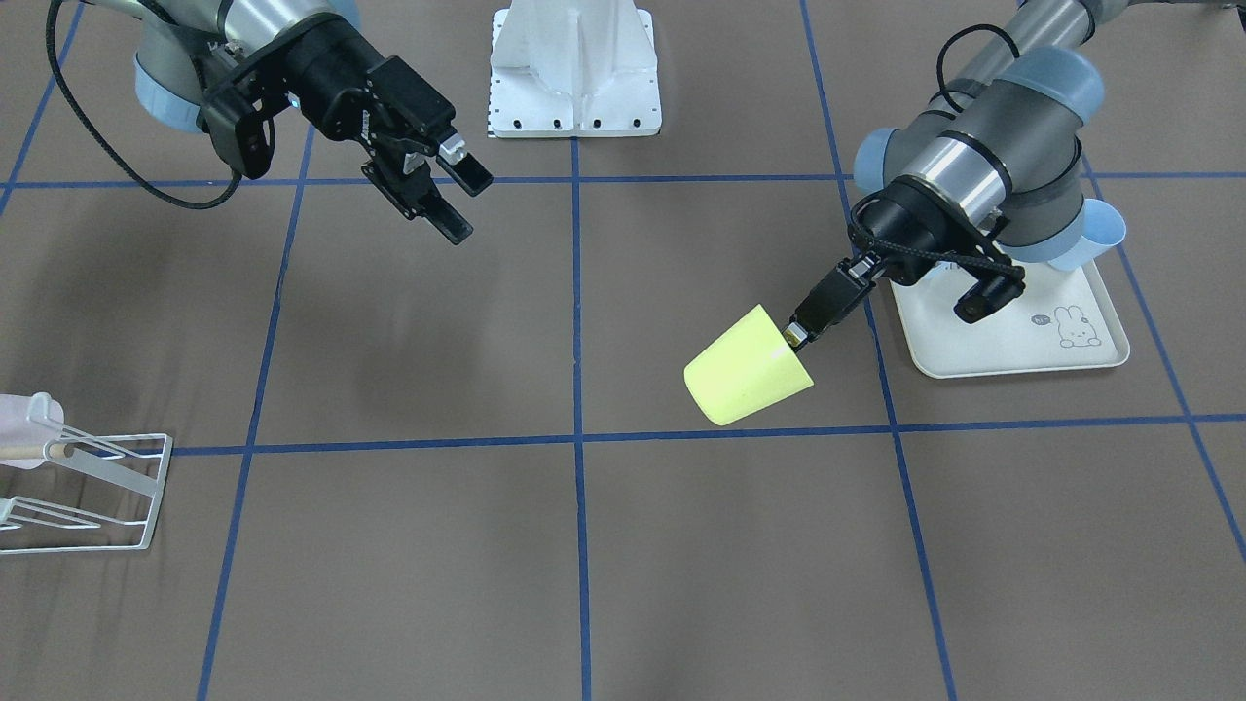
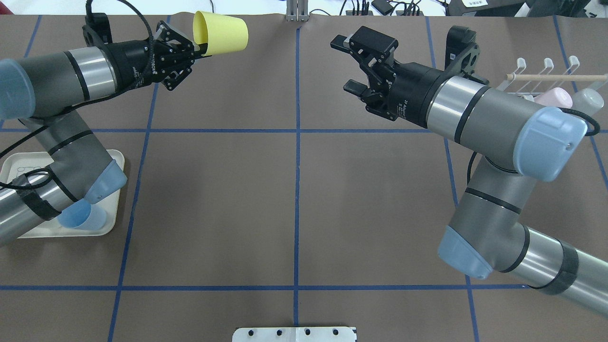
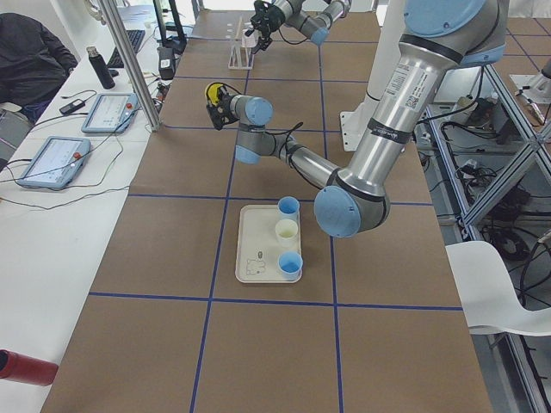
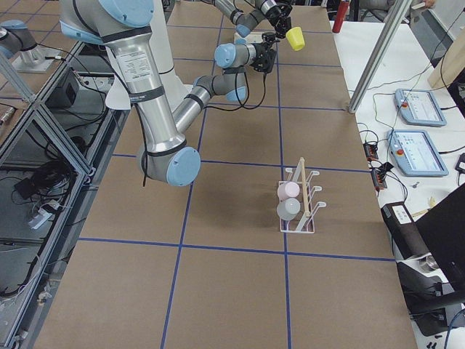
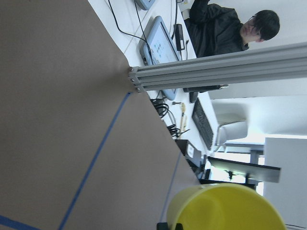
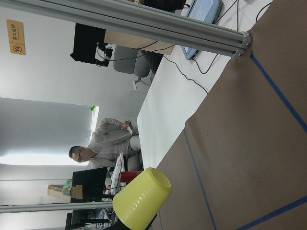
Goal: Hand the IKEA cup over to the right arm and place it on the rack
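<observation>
Cup (image 1: 748, 365) is hanging on its side in mid-air, lime-yellow, well above the table (image 1: 681, 584). The left gripper (image 1: 800, 334) is pinching it by the rim, fingers closed on that thin edge, with the closed base pointing across toward the other arm. The right gripper (image 1: 465, 206) is hovering opposite with its jaws spread wide and nothing in them — well apart from the cup, on the far side of the centre line. The rack (image 2: 546, 76) is sitting off beyond the right arm, already carrying a pink cup (image 2: 553, 98) and a grey cup (image 2: 586, 102).

I'm thinking the handover is the risky part. A rim pinch is giving little purchase, and the body is smooth and tapered, so jaws closing near the base could be squeezing it out instead of seating. If the left lets go before the right is gripping firmly, the cup is dropping to the table. Later, the occupied prongs are leaving less room — a bump there could be knocking a hung cup loose.

Brown covering is lying flat over the table, crossed by blue tape lines. A cream tray (image 1: 1012, 355) with a rabbit print is resting under the left arm. Beside the table, people (image 6: 105, 143) are sitting at a white bench with tablets (image 3: 108, 112).
</observation>
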`<action>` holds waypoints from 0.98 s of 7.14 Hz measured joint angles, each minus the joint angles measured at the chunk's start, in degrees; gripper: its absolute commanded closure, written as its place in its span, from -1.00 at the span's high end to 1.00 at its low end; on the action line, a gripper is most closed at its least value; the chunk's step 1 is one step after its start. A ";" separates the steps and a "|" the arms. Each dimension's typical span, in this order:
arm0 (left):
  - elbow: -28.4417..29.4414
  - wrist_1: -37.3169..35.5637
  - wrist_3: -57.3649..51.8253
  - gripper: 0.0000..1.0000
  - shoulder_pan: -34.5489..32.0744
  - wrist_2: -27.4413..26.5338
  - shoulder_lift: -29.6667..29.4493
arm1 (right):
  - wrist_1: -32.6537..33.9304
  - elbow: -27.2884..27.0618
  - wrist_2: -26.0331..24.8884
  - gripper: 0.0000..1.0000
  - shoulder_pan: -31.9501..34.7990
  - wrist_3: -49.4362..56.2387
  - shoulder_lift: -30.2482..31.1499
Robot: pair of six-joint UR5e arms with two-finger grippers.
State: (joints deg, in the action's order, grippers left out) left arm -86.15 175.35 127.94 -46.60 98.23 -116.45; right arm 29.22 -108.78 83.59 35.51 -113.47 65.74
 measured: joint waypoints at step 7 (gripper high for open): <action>1.14 5.54 18.31 -1.00 12.19 -16.80 -8.47 | -0.66 2.82 -1.44 1.00 -0.27 -2.44 -3.19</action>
State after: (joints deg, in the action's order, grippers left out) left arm -85.01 180.88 146.26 -34.41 81.43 -124.92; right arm 28.57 -105.97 82.15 35.24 -115.91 62.55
